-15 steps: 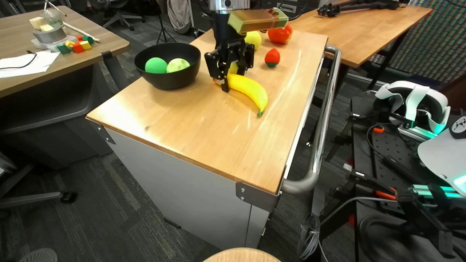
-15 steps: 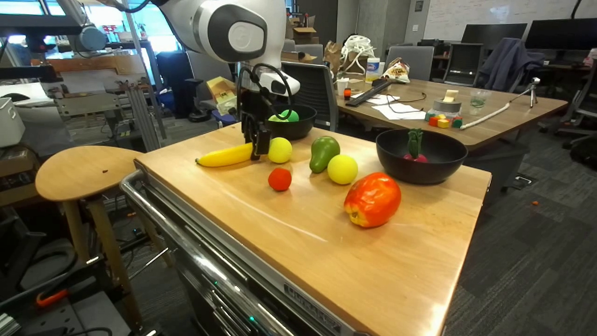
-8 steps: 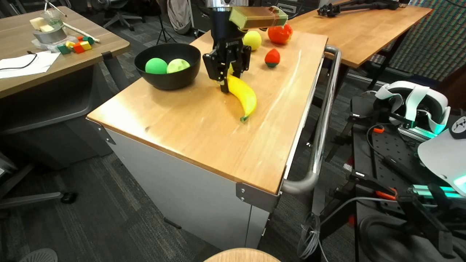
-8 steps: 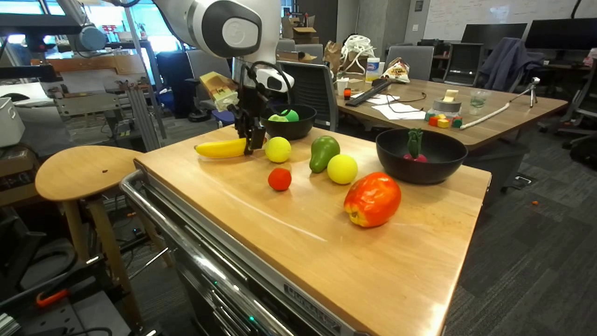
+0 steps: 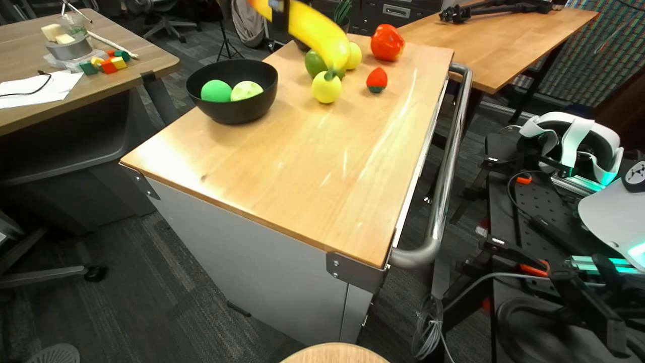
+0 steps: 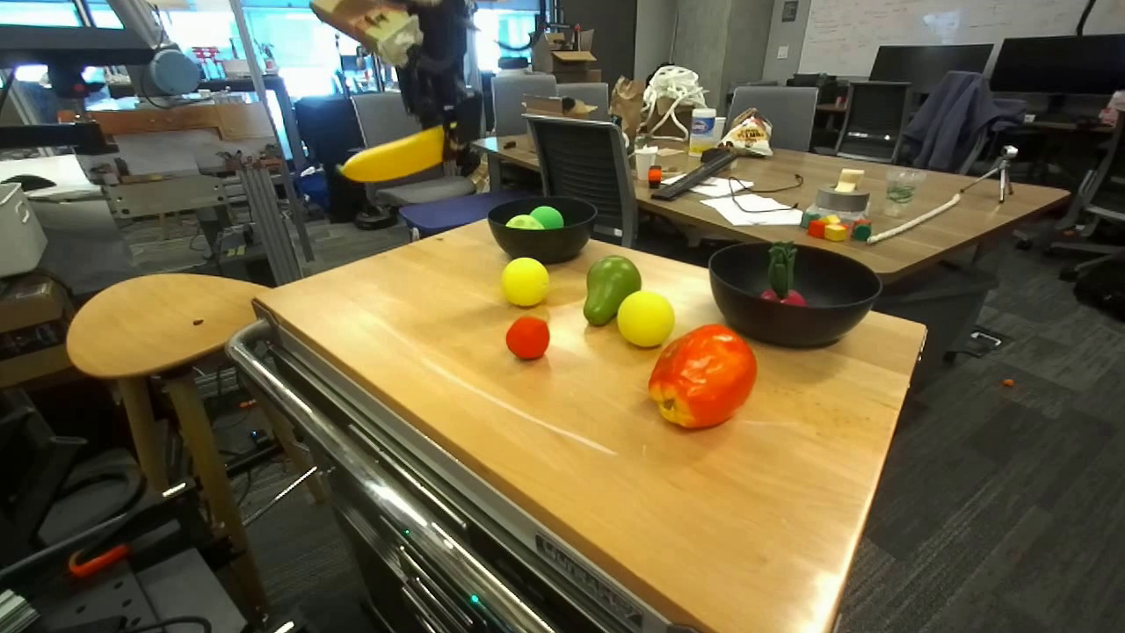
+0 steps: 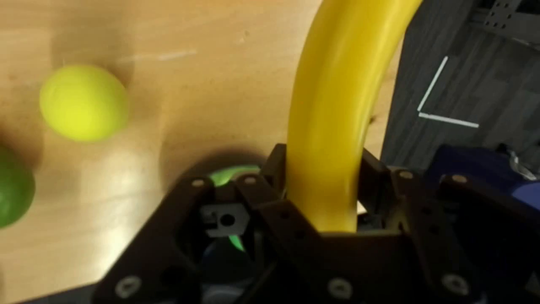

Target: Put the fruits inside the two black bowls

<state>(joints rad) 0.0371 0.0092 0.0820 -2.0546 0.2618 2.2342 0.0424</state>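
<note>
Done: green balls (image 6: 547, 217) in round black bowl (image 6: 545, 248), pink leafy fruit (image 6: 781, 274) in second bowl (image 6: 795, 323) | Left: long yellow banana (image 7: 333, 114), fingers (image 7: 277, 164) gripping it in air | Also left: five yellow/red/green fruits (image 6: 646, 318) on wooden top (image 6: 562, 396)

Nothing reads for sure. In an exterior view: nameplate (image 6: 587, 578) on the side of the table (image 6: 747, 519), lettering too slanted and blurred to spell; canister (image 6: 701, 134), print too small; snack bag (image 6: 749, 134), printed, illegible; whiteboard (image 6: 949, 25), faint scribbles, can't make out. Also in an exterior view: black disc (image 5: 636, 174) with white mark, unclear.
</note>
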